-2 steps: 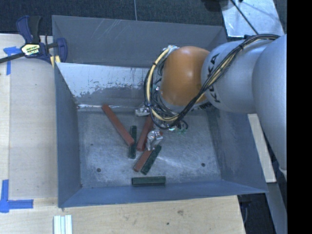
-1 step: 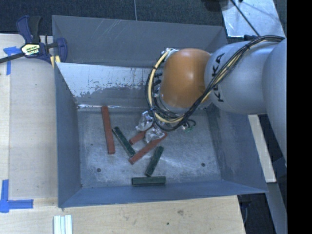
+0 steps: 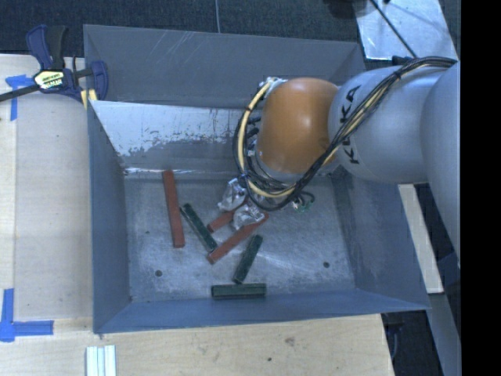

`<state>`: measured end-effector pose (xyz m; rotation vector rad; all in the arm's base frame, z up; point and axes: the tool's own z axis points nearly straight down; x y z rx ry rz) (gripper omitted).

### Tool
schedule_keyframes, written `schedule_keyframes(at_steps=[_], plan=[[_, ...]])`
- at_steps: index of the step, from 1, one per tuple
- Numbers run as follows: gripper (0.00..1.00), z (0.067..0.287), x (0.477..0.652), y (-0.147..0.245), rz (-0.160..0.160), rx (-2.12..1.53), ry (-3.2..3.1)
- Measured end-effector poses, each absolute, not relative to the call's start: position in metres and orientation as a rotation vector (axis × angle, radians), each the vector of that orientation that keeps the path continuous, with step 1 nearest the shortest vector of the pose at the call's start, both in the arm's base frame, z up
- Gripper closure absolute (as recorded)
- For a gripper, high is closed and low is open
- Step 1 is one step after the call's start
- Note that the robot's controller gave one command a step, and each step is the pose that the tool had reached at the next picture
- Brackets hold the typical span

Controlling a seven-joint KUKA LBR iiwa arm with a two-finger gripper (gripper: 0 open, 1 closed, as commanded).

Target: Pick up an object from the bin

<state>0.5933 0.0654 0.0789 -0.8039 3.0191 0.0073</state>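
You see the pincer (image 3: 244, 202) low in the bin (image 3: 109, 233), at the upper end of a brown stick (image 3: 233, 243). Whether the pincer is open or closed, you cannot tell. No stick looks lifted, so I judge the pick is not yet done: gripping and raising are left. A green stick (image 3: 247, 258) lies just in front of the pincer, and a long brown stick (image 3: 173, 208) lies to its left.
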Motion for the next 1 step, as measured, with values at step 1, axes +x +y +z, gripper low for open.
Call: schedule_keyframes(at_steps=[1], plan=[[1.00,0.2796,0.6141,0.1063,0.000,-0.849,3.023]])
